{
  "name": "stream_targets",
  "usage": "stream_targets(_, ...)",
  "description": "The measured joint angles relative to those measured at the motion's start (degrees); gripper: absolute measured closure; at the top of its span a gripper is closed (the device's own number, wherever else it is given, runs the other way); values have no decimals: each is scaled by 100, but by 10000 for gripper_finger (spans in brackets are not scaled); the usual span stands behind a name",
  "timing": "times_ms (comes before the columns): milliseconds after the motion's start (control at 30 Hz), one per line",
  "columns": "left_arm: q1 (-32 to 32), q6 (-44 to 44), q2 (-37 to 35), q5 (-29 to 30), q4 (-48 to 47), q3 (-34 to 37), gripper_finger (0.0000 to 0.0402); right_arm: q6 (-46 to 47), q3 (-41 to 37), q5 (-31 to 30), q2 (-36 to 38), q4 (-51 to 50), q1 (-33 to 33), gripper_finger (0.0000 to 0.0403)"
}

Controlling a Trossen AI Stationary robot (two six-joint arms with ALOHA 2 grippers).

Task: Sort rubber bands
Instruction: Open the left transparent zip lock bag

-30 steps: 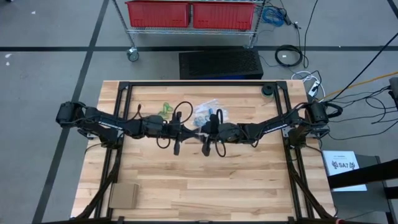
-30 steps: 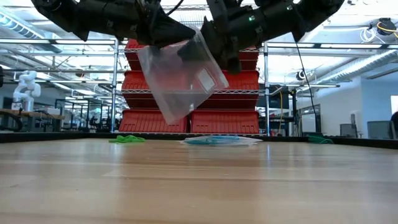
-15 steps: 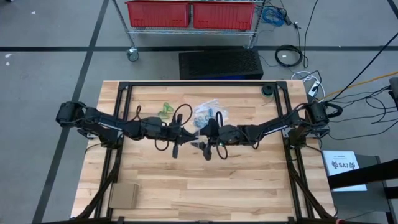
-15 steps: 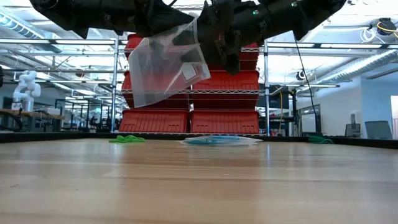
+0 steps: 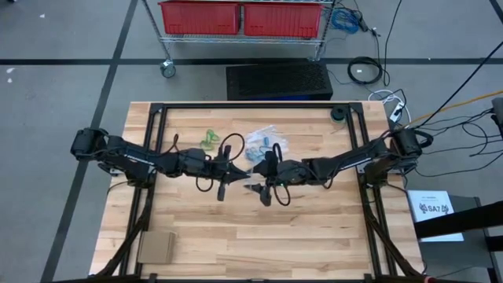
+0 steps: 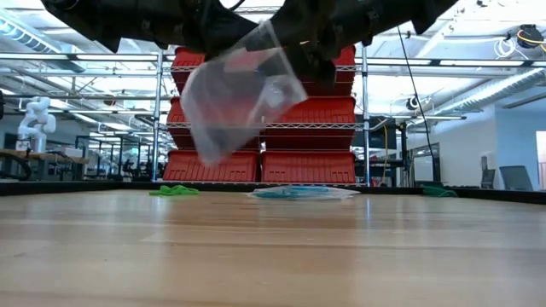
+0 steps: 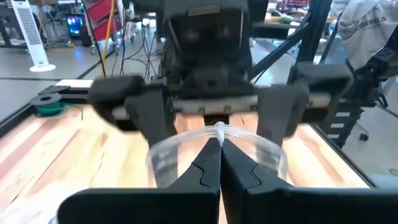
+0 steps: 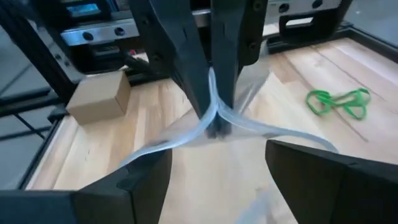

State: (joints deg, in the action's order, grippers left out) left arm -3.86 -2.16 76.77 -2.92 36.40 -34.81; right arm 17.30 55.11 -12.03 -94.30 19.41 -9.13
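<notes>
We take the clear plastic bag [image 6: 243, 94] as our landmark — it hangs in the air above the middle of the wooden table [image 5: 314, 236], tilted, its lower corner well clear of the boards in the low view.

The left gripper [image 7: 220, 144] is pinched tight on the bag's upper edge; in its wrist view we see the two dark fingers [image 7: 202, 177] pressed together with the bunched plastic rim caught right at their tips. From above, the same gripper [image 5: 236, 169] sits just left of the bag.

The right gripper [image 8: 214, 168] faces it from the other side, just right of the bag in the high view [image 5: 253, 181]. Its jaws stand wide apart, one on either side of the crumpled plastic, and we see no part of the bag caught between them — it holds nothing. In the left wrist view its spread fingers [image 7: 149, 118] flank the bag's mouth.

The rubber bands lie on the table beyond the bag, toward the far edge. A green cluster [image 5: 210, 139] rests left of and behind the bag; it shows too in the right wrist view [image 8: 339, 101] and in the low view [image 6: 175, 191]. Blue and teal bands [image 5: 253, 149] lie directly behind the bag among more clear plastic bags [image 5: 266, 140], seen at table level as a flat bluish heap [image 6: 299, 193].

A small cardboard box [image 5: 156, 247] sits near the table's front left corner, well apart from the bag.
</notes>
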Motion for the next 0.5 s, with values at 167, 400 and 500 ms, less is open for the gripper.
stream_targets(167, 47, 103, 0, 5, -223, -2, 402, -68, 77, -2, 367, -814, 0, 151)
stream_targets(400, 36, 98, 0, 379, -599, -2, 402, -197, 90, -13, 1060, -1792, 2, 151)
stream_targets(500, -14, -13, 0, 599, -705, 0, 402, -371, 96, -1, 1362, -1968, 0, 151)
